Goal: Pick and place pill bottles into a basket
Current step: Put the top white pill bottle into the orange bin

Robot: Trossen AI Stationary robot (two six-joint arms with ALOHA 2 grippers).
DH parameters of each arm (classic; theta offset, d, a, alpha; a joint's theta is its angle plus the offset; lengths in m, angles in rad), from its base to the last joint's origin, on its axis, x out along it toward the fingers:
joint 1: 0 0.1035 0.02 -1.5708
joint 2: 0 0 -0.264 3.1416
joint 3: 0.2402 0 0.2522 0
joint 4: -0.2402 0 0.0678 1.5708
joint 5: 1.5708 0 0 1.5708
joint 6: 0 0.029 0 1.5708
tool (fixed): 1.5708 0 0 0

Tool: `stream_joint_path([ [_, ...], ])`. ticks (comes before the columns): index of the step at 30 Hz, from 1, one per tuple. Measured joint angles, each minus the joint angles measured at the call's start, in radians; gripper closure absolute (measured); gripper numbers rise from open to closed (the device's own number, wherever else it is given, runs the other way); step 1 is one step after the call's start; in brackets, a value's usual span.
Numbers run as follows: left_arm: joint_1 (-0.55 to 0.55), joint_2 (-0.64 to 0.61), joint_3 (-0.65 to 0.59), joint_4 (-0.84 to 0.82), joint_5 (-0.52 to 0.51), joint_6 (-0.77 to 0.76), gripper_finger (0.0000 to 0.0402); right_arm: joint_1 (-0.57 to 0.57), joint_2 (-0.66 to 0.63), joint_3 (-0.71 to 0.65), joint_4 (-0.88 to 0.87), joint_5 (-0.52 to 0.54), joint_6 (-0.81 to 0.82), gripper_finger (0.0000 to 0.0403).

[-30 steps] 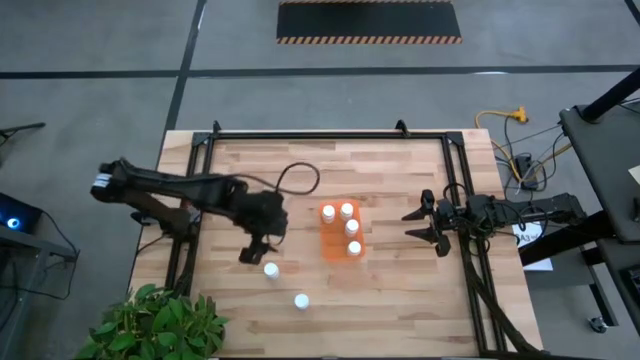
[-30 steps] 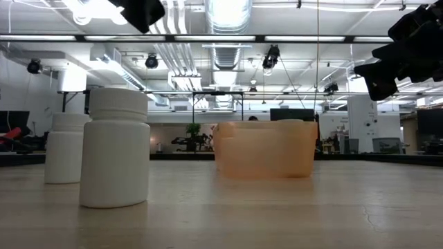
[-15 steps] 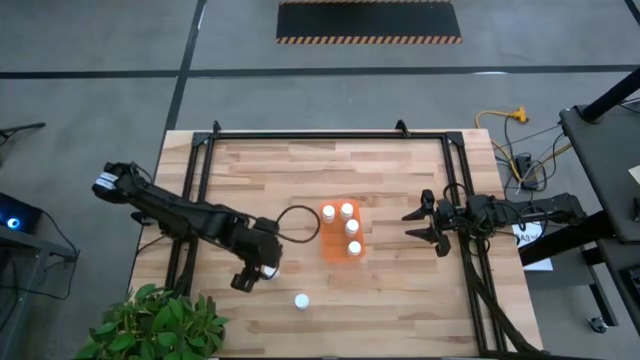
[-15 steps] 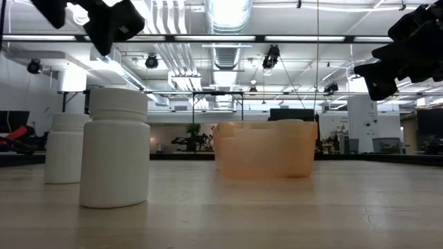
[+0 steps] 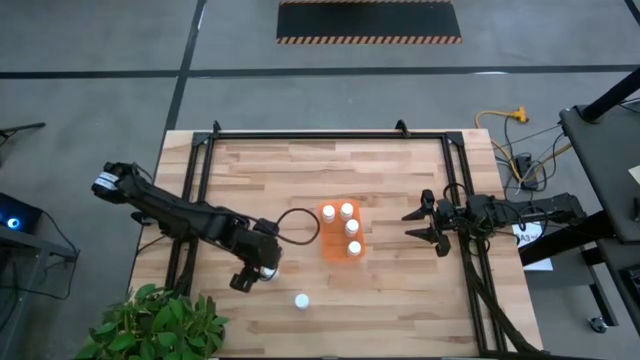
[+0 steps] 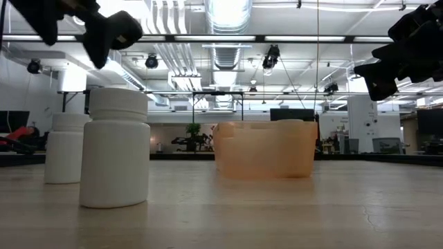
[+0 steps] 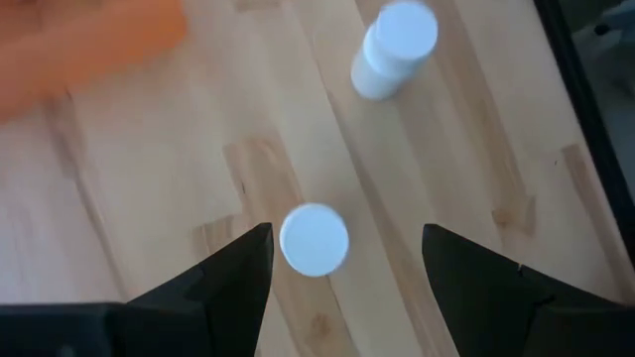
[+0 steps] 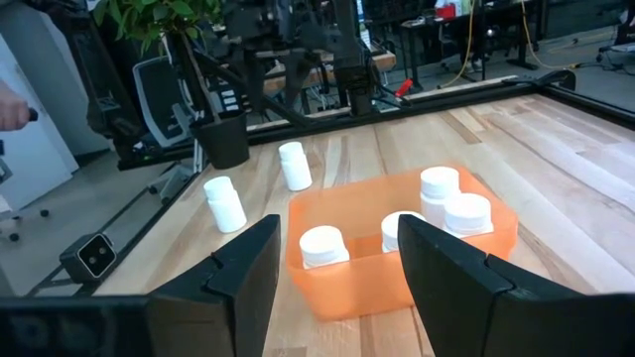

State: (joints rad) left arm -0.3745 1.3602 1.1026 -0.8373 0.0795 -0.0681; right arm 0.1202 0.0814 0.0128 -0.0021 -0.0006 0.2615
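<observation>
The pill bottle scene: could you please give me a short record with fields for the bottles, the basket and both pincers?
basket: orange basket, near the middle of the table
bottles in basket: four
bottles on table: two, upright, one under the left pincer, one nearer the front edge
left pincer: open, above a bottle, fingers well above its cap, not touching it
right pincer: open, hanging above the table to the right of the basket, holding nothing
</observation>
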Motion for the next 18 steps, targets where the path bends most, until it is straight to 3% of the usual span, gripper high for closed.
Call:
stream_joint_path([
  [8,-0.001,0.000,-0.095,0.113,0.018,-0.004,0.0162,0.000,0.000,0.000,0.000,0.000,0.000,0.0209],
  [18,-0.001,0.075,-0.127,0.156,0.018,-0.004,0.0162,0.000,0.000,0.000,0.000,0.000,0.000,0.0209],
])
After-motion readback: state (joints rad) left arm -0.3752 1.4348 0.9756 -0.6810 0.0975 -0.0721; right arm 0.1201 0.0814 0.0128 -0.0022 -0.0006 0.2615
